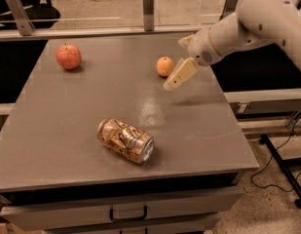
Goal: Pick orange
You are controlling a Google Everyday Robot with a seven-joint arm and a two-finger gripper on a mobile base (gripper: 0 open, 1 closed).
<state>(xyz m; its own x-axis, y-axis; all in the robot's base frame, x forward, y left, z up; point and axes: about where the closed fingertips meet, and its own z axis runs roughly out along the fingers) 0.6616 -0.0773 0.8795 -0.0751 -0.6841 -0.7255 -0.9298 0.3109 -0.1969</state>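
The orange [164, 66] is a small round fruit sitting on the grey table [91, 96] toward the back right. My gripper [175, 62] hangs just to the right of the orange, a little above the table top. Its cream fingers [181, 74] are spread apart and hold nothing. One long finger points down and left toward the table beside the orange. The white arm [257, 18] reaches in from the upper right.
A red apple [68, 56] with a stem sits at the back left. A gold-brown drink can [125, 140] lies on its side near the front middle. A rail with metal posts [148, 6] runs along the far edge. A drawer handle [128, 213] is below the front edge.
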